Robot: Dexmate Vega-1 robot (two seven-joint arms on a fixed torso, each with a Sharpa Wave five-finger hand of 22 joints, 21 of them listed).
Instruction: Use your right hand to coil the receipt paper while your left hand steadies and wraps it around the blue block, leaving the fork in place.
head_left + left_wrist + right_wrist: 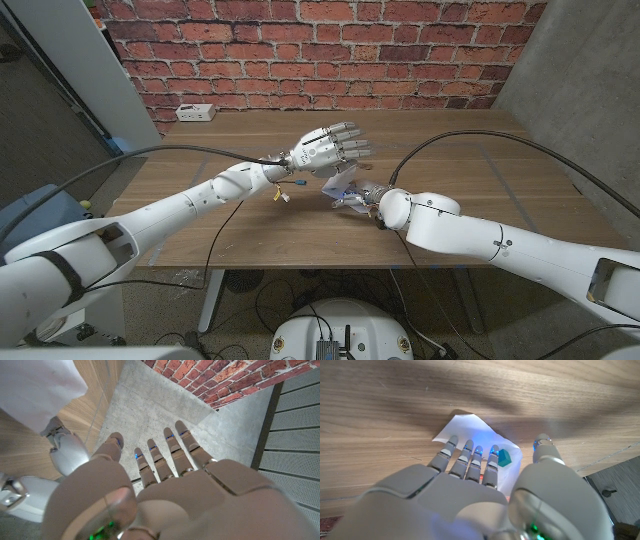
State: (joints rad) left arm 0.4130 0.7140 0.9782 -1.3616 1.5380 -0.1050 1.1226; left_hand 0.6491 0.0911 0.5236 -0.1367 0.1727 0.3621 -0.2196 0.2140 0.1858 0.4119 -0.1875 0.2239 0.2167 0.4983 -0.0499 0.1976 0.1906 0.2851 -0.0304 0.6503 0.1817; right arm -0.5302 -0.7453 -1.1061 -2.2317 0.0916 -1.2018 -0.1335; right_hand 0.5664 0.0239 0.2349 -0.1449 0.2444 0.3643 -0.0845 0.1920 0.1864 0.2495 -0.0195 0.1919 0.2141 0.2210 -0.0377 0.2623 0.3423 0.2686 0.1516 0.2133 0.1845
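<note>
A white sheet of receipt paper (pixel 466 430) lies on the wooden table (pixel 450 170), near its middle in the head view (pixel 345 199). A small blue block (pixel 505 457) sits on the paper. My right hand (pixel 485 467) is low over the paper with its fingers stretched out; the fingertips (pixel 452 441) touch the sheet beside the block, and the thumb stands apart. In the head view this right hand (pixel 368 195) is at the paper's right edge. My left hand (pixel 330 148) hovers above and behind the paper, fingers straight and spread, holding nothing. The left wrist view shows the same left hand (pixel 165 470).
A small white box lies at the table's far left corner. Black cables (pixel 450 140) run over the table to both arms. A small tag (pixel 281 195) dangles under my left wrist. A brick wall stands behind the table.
</note>
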